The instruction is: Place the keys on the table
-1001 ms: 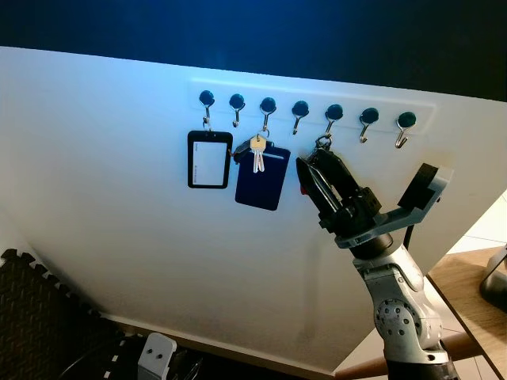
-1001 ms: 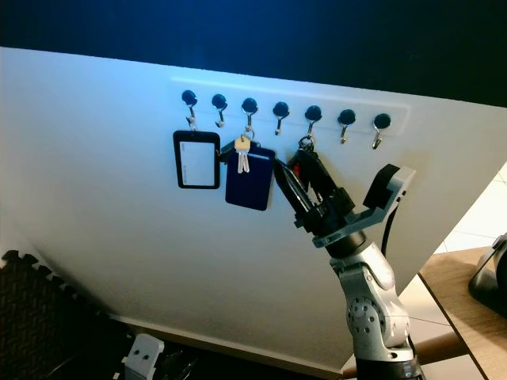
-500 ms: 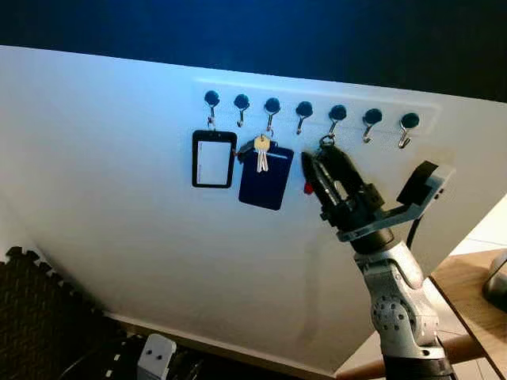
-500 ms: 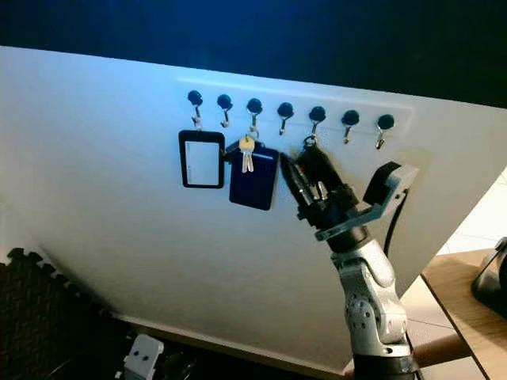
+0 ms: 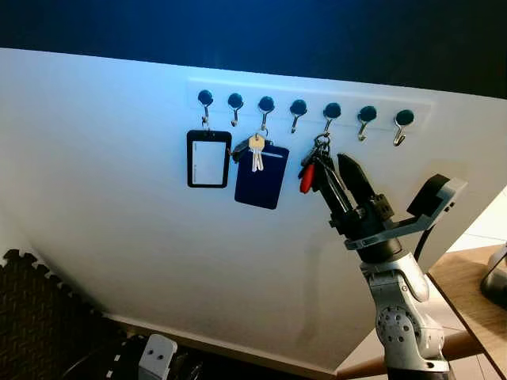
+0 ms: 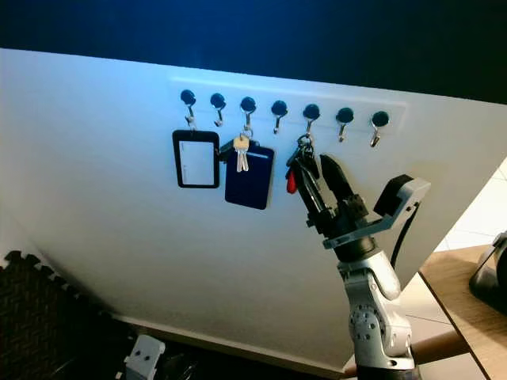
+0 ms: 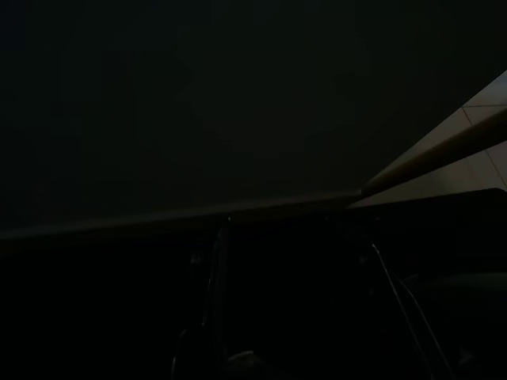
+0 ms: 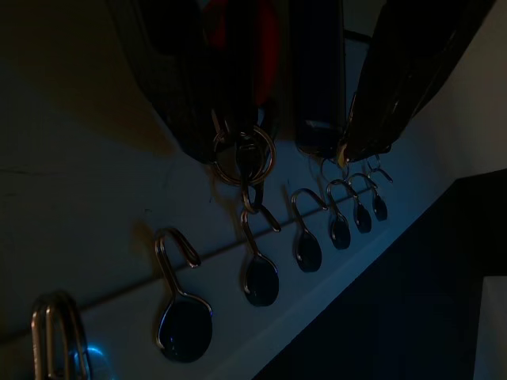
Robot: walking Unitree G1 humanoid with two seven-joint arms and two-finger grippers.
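A key bunch (image 5: pixel 314 162) with a red tag (image 5: pixel 305 181) hangs from the fifth hook (image 5: pixel 331 112) of a hook rail on the white wall. My right gripper (image 5: pixel 332 163) is raised to it and stands open. In the right wrist view the key ring (image 8: pixel 242 155), the red tag (image 8: pixel 249 39) and a dark fob (image 8: pixel 317 63) lie between the two fingers (image 8: pixel 162 71), still hung on the hook (image 8: pixel 255 218). My left arm (image 5: pixel 156 355) hangs low; its wrist view is very dark.
A black badge holder (image 5: pixel 208 158) and a blue card holder (image 5: pixel 261 176) with a pale key (image 5: pixel 257 150) hang on hooks to the left. A wooden table (image 5: pixel 467 277) stands at the lower right, with a grey object (image 5: pixel 496 283) on it. Dark foam mat (image 5: pixel 40 317) lies lower left.
My right gripper's fingers have spread apart and shifted slightly right, so the key bunch and red tag now show beside them. The keys stay on the hook.
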